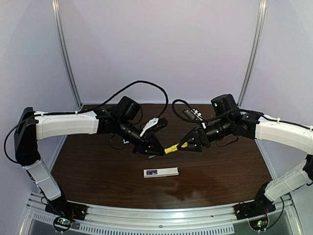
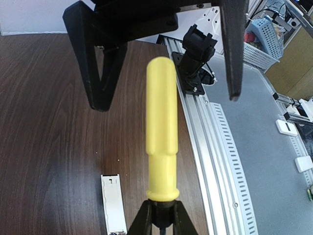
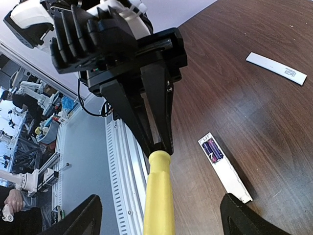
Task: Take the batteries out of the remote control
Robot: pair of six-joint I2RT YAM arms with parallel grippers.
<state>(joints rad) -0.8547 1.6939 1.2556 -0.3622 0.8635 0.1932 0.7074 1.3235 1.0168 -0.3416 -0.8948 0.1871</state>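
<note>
Step in hand: a mid-air handover of the screwdriver (image 1: pixel 171 148) above the bench (image 1: pixel 98 166), as I read it. Which way it is passing I cannot tell. No prying at the cells has begun.
Left hand (image 3: pixel 159 147): clamped on the thin front end of the screwdriver, just past the yellow handle. The handle points away from it towards the other arm.
Right hand (image 2: pixel 166 100): fingers wide apart, one on each side of the handle's rounded end. Neither wrist view shows them touching it.
Remote control (image 1: pixel 161 172): flat on the bench on the arms' side, below both hands and well apart from them. Nothing holds it.
Batteries (image 3: pixel 212 148): two purple cells side by side in the open bay at one end of the remote control, both seated.
Cover (image 3: pixel 276 68): a thin white strip lying by itself, well apart from the remote control.
Progress: the bay is exposed but no cell is out, so the main work remains.
Next move calls for: the right hand should close squarely on the handle before the left lets go. The tip then goes down to the bay end, and the freed hand pins the light remote control so it cannot skate.
Risk: the smooth handle may twist in the grip, and a popped cell could roll across the bench.
</note>
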